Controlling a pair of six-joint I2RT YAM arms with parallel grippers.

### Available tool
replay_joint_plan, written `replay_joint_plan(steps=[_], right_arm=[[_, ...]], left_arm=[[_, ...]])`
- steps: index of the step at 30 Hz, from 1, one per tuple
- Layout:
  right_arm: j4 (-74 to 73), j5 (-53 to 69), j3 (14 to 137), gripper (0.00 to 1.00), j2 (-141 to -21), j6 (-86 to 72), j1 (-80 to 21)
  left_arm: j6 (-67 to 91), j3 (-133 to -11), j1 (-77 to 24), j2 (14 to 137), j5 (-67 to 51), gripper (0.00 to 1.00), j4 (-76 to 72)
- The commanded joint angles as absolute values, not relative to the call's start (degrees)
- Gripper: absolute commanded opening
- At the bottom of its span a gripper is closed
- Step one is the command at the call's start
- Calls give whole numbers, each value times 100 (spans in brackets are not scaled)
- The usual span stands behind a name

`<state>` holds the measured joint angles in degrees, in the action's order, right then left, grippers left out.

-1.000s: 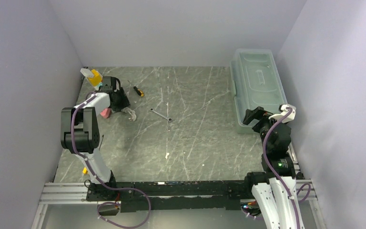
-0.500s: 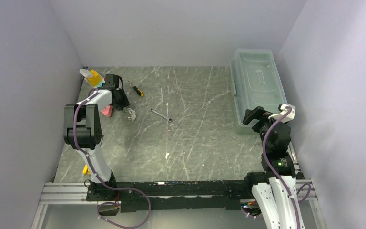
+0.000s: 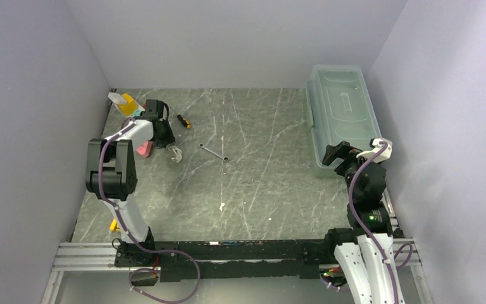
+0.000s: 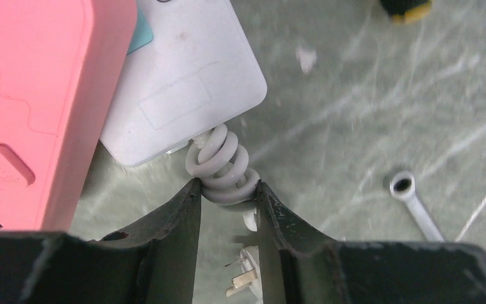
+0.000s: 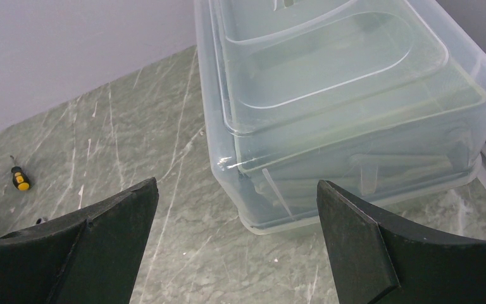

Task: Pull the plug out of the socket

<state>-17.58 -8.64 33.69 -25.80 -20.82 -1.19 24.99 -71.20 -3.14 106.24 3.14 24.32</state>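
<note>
The socket (image 3: 128, 106), a long white power strip with yellow, teal and pink faces, lies at the far left by the wall. In the left wrist view its white end (image 4: 177, 76) and a pink face (image 4: 31, 95) show. My left gripper (image 4: 226, 187) is shut on the coiled white cord (image 4: 221, 161) just past the strip's end; it also shows in the top view (image 3: 164, 136). A white plug (image 4: 248, 282) with bare metal prongs lies on the table under the fingers, out of any outlet. My right gripper (image 5: 237, 182) is open and empty at the right (image 3: 332, 154).
A clear plastic bin (image 3: 338, 114) with a lid stands at the right (image 5: 354, 126). A small wrench (image 3: 214, 152) and a yellow-black screwdriver (image 3: 183, 121) lie right of the strip. The wrench also shows in the left wrist view (image 4: 411, 196). Purple walls close three sides.
My left gripper has shifted slightly to the right, and the pink part of the strip and the cord have shifted with it. The right arm has not moved.
</note>
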Motion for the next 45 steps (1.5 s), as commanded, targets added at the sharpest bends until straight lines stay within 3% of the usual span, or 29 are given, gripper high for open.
replay_joint_plan(steps=[1,11,19,31,36,41,45], right_arm=[[-1638,-819,3536,100,-2543,-2109,-105],[-1591,-756,3499,100,-2585,-2100,-104],[-1587,-631,3507,100,-2602,-2058,-105],[-1536,-26,3565,100,-2763,-1960,-105],[-1530,202,3577,100,-2760,-1952,-105],[-1505,400,3594,100,-2833,-1917,-105],[-1432,675,3586,100,-2935,-1866,-105]], left_arm=[[2802,-6545,-710,9951,-294,0,2923],[3477,-5306,-1333,8904,-935,0,2716],[4079,-4786,-2559,8519,-938,0,2401],[4695,-5635,-5438,9564,-20,0,2026],[4684,-6244,-6129,10035,-18,0,2123],[4490,-6567,-6222,9772,-16,16,2260],[4275,-6821,-6130,9368,403,40,2659]])
